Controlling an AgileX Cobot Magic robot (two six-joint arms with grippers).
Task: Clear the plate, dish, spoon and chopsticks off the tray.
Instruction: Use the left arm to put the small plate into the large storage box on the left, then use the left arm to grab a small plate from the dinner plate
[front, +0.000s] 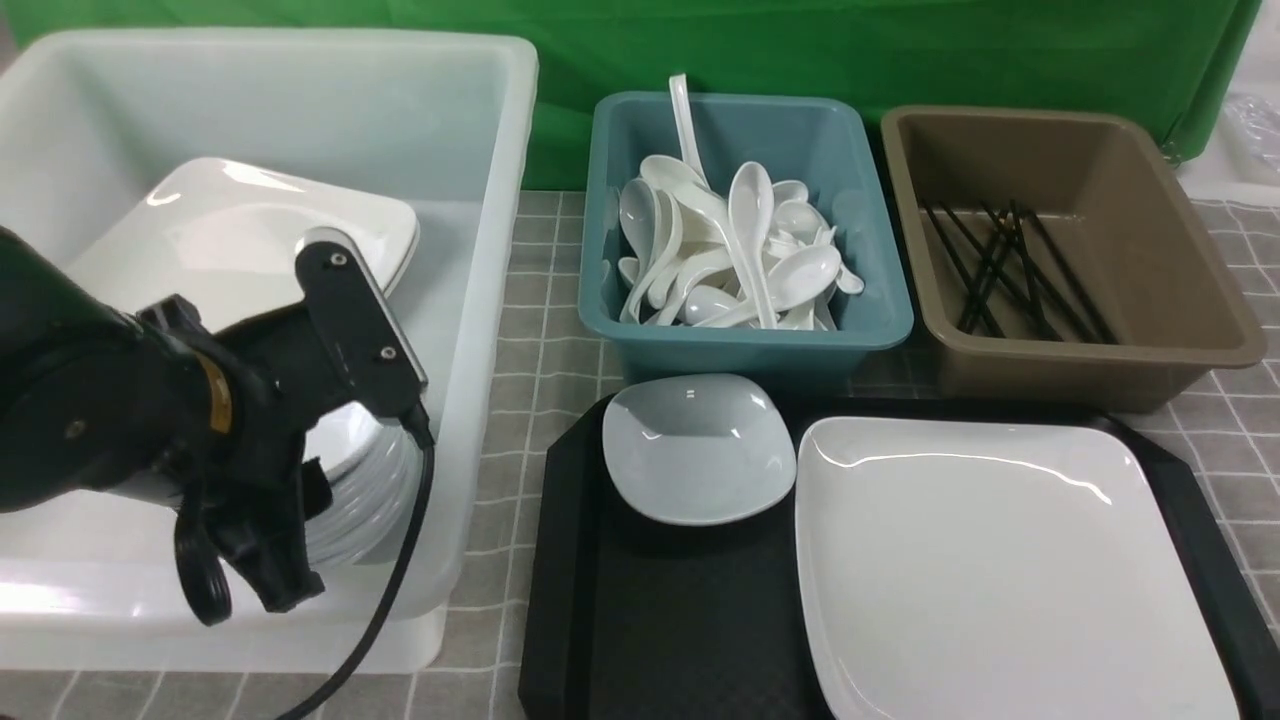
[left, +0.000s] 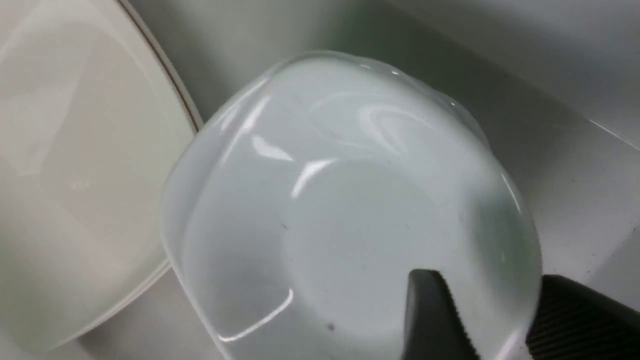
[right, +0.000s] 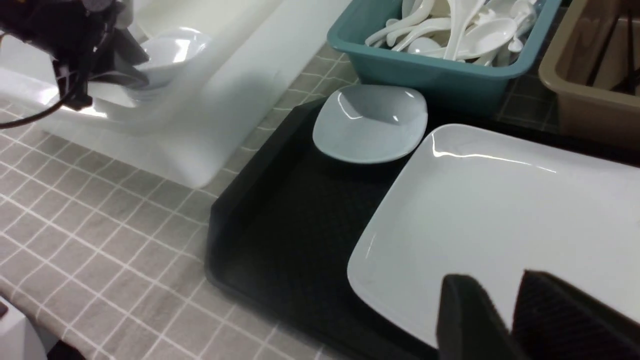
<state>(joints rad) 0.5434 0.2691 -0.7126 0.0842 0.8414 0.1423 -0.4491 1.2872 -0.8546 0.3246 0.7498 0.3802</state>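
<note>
The black tray (front: 650, 620) holds a small bluish-white dish (front: 697, 450) at its far left and the large white plate (front: 1000, 560) on its right. No spoon or chopsticks lie on it. My left arm (front: 150, 420) reaches into the white tub (front: 480, 300). There my left gripper (left: 485, 275) is open, its fingers either side of the rim of another small dish (left: 340, 200) that tops a stack (front: 370, 490). My right gripper (right: 492, 275) hovers short of the plate (right: 500, 210), slightly open with nothing between its fingers.
A second large white plate (front: 230, 230) leans in the white tub beside the stack. The blue tub (front: 880, 320) behind the tray holds several white spoons (front: 740, 250). The brown tub (front: 1230, 340) at the back right holds black chopsticks (front: 1020, 270). A checked cloth covers the table.
</note>
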